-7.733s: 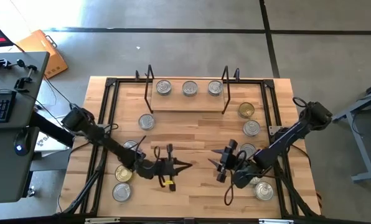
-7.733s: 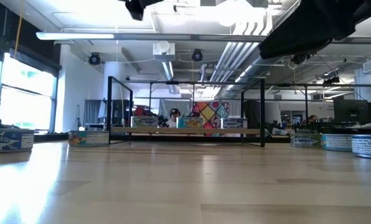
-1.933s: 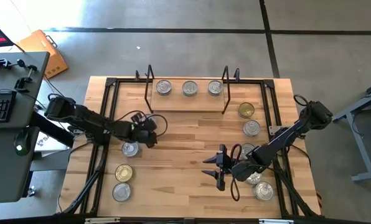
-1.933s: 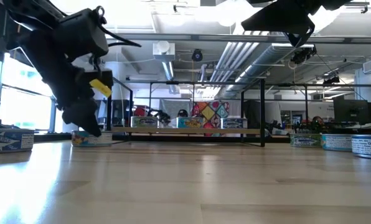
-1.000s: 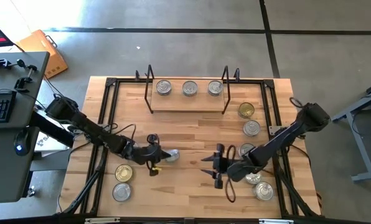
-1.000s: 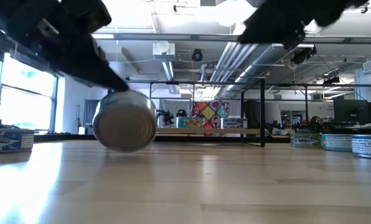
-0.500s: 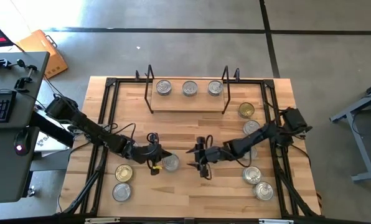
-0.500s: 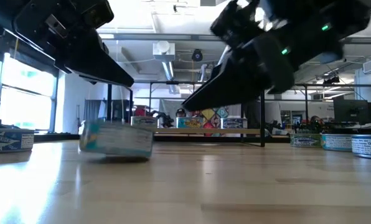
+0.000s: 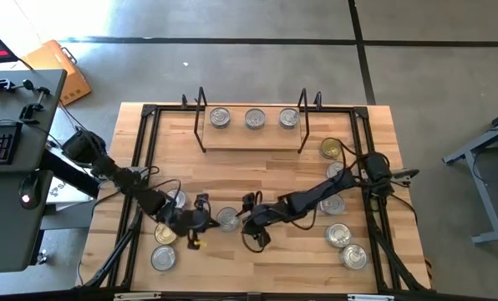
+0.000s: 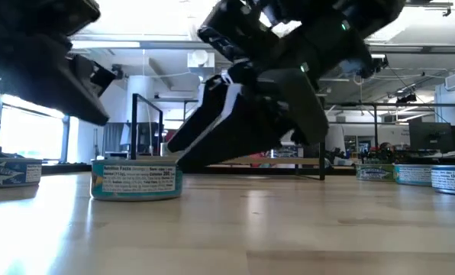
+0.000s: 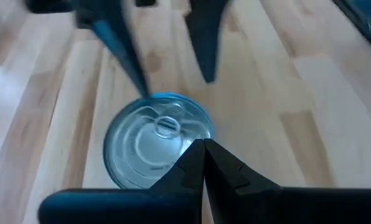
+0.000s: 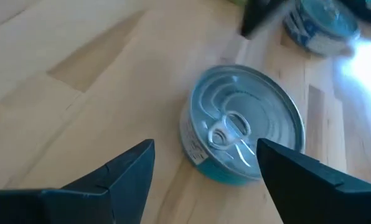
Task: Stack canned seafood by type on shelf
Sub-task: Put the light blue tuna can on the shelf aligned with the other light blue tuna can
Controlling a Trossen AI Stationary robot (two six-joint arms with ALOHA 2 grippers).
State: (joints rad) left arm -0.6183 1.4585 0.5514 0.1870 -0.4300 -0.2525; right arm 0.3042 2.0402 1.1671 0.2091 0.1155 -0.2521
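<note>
High view, operator: where is the tin?
Technician: Silver-topped tin (image 9: 227,219) stands flat on the table (image 9: 257,267), between both grippers. Right gripper (image 9: 251,224) spread wide beside it, empty; left gripper (image 9: 200,220) closed, empty.

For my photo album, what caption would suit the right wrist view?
Open right pincer closing in on a silver-topped tin lying flat on the wooden table.
</note>
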